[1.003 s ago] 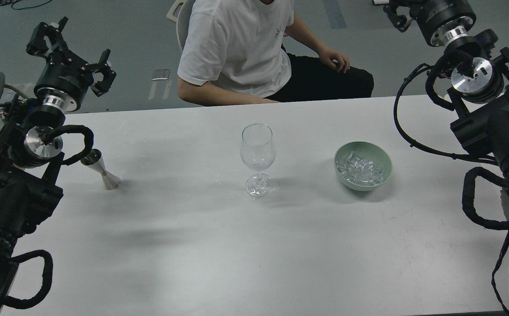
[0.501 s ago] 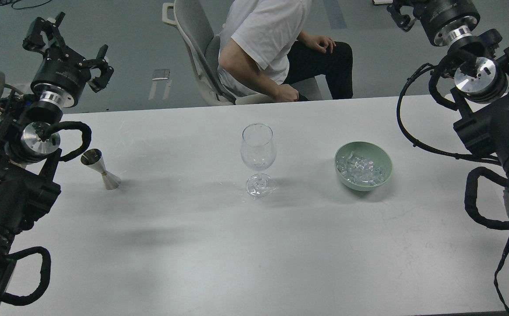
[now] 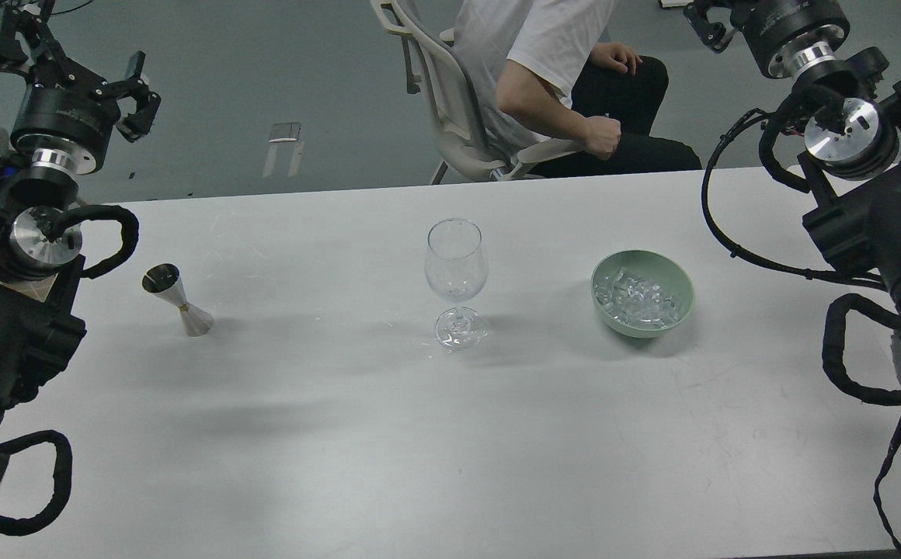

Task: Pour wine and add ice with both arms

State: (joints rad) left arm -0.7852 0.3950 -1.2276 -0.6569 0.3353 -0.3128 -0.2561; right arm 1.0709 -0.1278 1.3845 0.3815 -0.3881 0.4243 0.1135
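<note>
A clear stemmed glass (image 3: 457, 268) stands upright at the table's middle. A small silver jigger (image 3: 177, 301) stands on the left; I cannot make out any wine in it or in the glass. The ice (image 3: 638, 299) is heaped in a pale green bowl (image 3: 682, 281) to the right of the glass. My left gripper (image 3: 70, 62) is open and empty, raised beyond the table's far left edge, well above and behind the jigger. My right gripper (image 3: 705, 22) is at the top right, mostly cut off by the view's edge, far from the bowl.
The white table (image 3: 419, 435) fills most of the view, with both arms along its left and right sides. A person in a white shirt (image 3: 544, 46) sits on a grey chair (image 3: 450, 116) just behind the far edge.
My left arm has swung up and to the left, away from the jigger. The person has turned and shifted to the right on the chair. The right arm has barely moved.
</note>
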